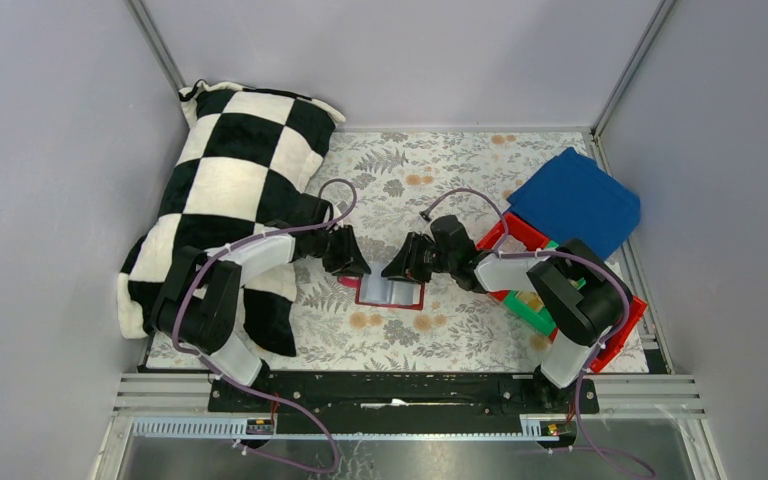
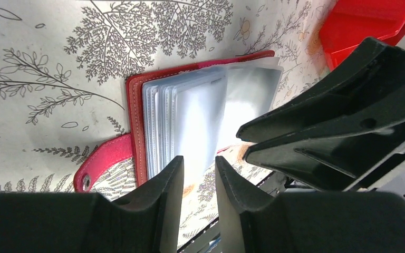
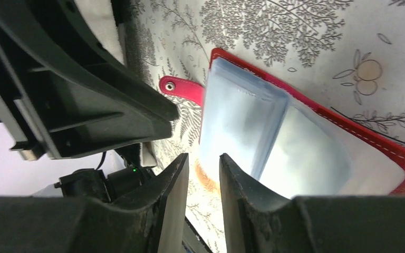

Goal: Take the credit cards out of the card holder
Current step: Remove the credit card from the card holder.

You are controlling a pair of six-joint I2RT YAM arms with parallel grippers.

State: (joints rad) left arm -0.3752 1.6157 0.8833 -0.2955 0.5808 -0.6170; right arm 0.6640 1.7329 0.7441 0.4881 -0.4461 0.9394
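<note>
As my left fingers (image 2: 161,205) and right fingers (image 3: 166,205) hang parted, empty: card holder (image 2: 136,126), 12 o'clock, sleeves (image 2: 190,113) likely limp, slick; pinch edges

I log the card holder (image 1: 391,292) lying open on the table (image 1: 430,165), near the middle, slightly toward the near edge. The left gripper (image 1: 356,268) is at its left end and the right gripper (image 1: 396,268) at its right end, tips facing, close but apart. A pillow (image 1: 230,190) lies behind and left, along the left wall. Bins (image 1: 516,232) sit right of the holder, under the right arm. A folded cloth (image 1: 575,200) rests on their far end.
</note>
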